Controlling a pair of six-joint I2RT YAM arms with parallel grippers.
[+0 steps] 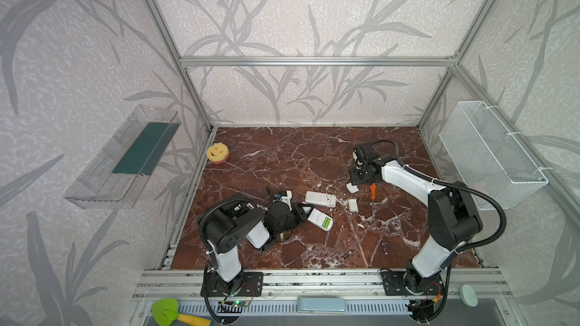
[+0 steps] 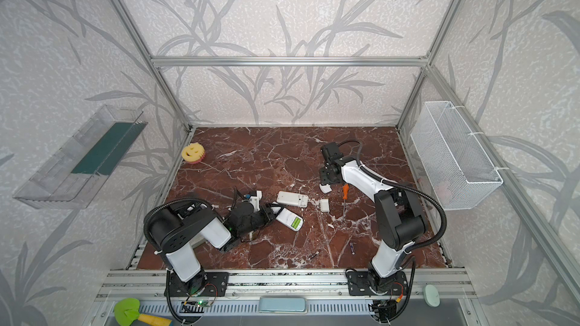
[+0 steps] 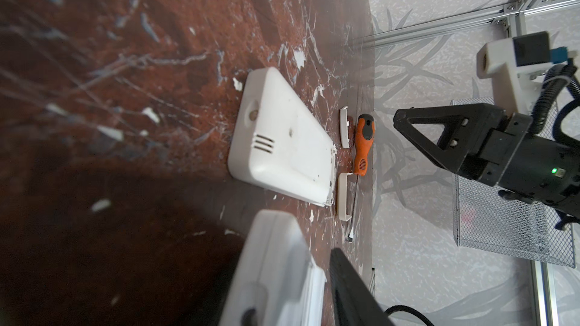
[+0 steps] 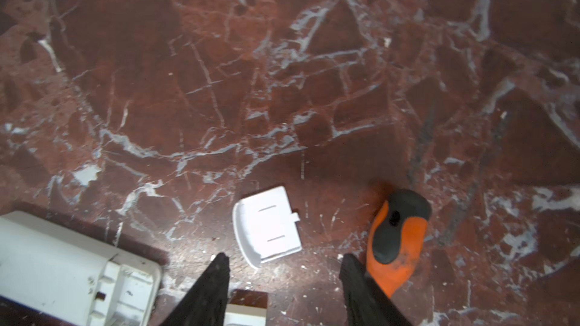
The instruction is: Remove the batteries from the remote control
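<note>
Green batteries (image 1: pixel 327 222) sit in the open bay of the remote (image 1: pixel 316 216), at the end away from your left gripper (image 1: pixel 305 211). The remote's long axis runs at a clear angle to those fingers, which straddle its near end. Can't tell if they're clamped or loose. Right gripper (image 4: pixel 284 261) is spread and empty over a loose lid (image 4: pixel 266 224) by the screwdriver (image 4: pixel 398 233), well apart from the greens. Left is nearer. Dark battery (image 1: pixel 384 247) and second dark battery (image 1: pixel 346 254) lie loose on the table (image 1: pixel 282 167) near its front edge.
</note>
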